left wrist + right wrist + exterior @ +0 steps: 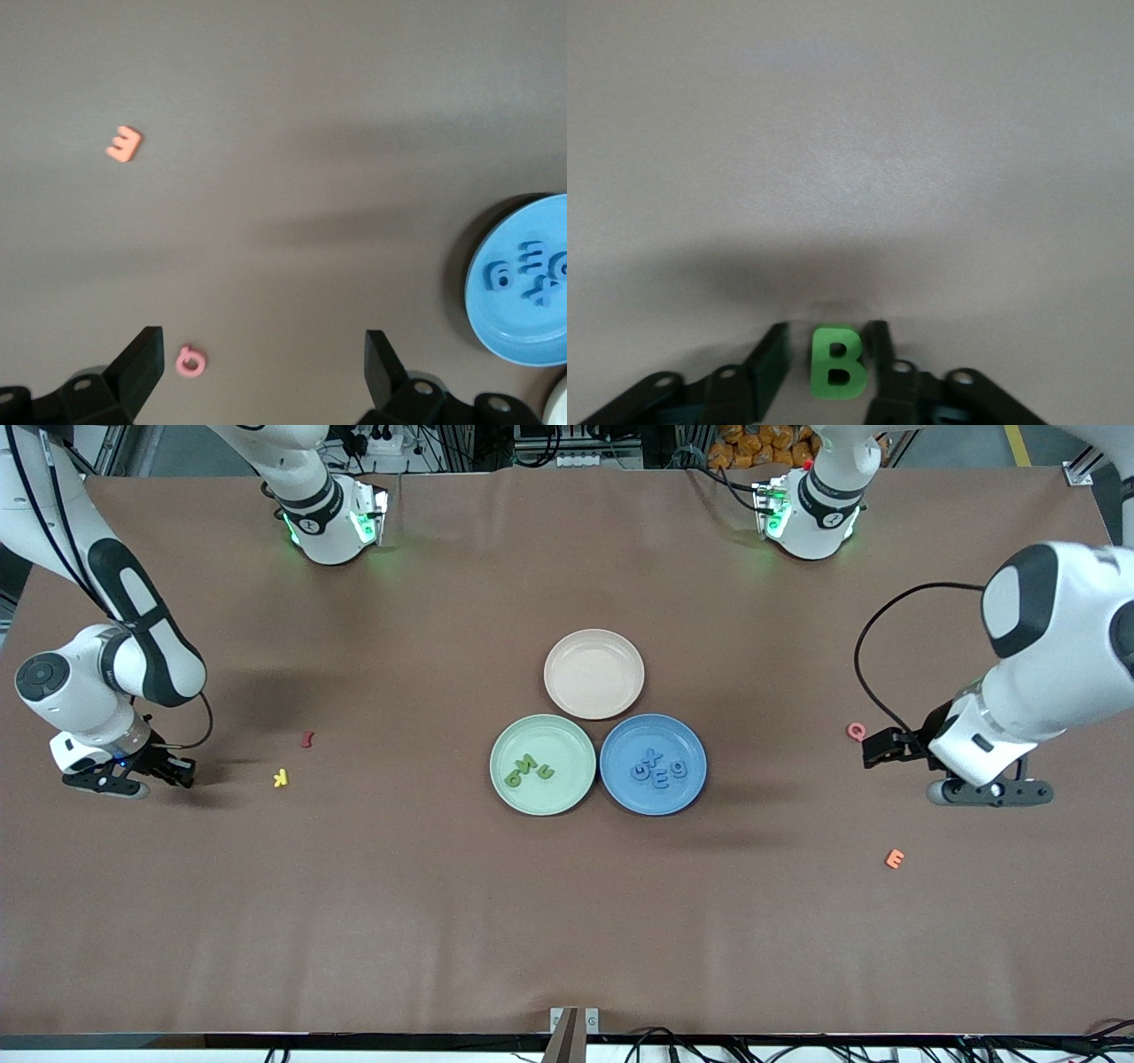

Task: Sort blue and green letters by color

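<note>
Gripping a green B (pixel 837 363) between the clenched fingers of the right gripper (pixel 182 772), low at the right arm's end of the table (pixel 567 921). Holding the left gripper (pixel 264 363) spread wide and empty, moving near a pink Q (pixel 190 361). Lying sorted already: three green letters (pixel 529 769) in the green plate (pixel 509 797), four blue letters (pixel 657 769) in the blue plate (pixel 620 788).

Brown table (pixel 354 912): 3 plates, scattered letters

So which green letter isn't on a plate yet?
The B. It sits between the right pincer's fingers at the right arm's end of the table, while the other green letters lie on the green plate.
</note>
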